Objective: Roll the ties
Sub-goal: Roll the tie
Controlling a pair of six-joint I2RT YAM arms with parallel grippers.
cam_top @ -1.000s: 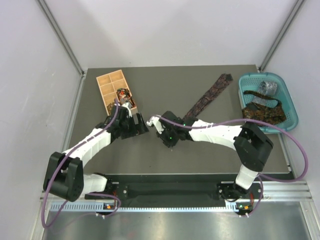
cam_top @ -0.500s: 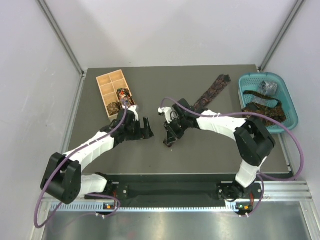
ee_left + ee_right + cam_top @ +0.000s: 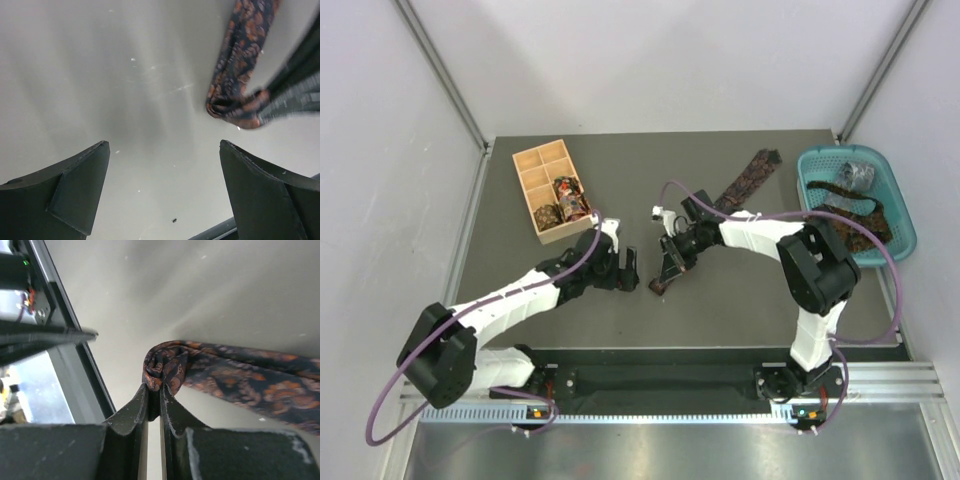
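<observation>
We judge the roll just begun: our right pincer (image 3: 154, 390) clenches the folded end of the paisley tie (image 3: 230, 372); the left pincer (image 3: 162, 145), spread wide, should next steady the coil.

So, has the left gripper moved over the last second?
Yes. The left gripper has shifted right and toward the near edge of the table, away from the wooden box, nearing the paisley tie.

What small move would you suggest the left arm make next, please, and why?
Probably ease the left gripper toward the folded end of the maroon-brown paisley fabric necktie: its jaws stand open just short, while the right gripper pinches that fold.
</observation>
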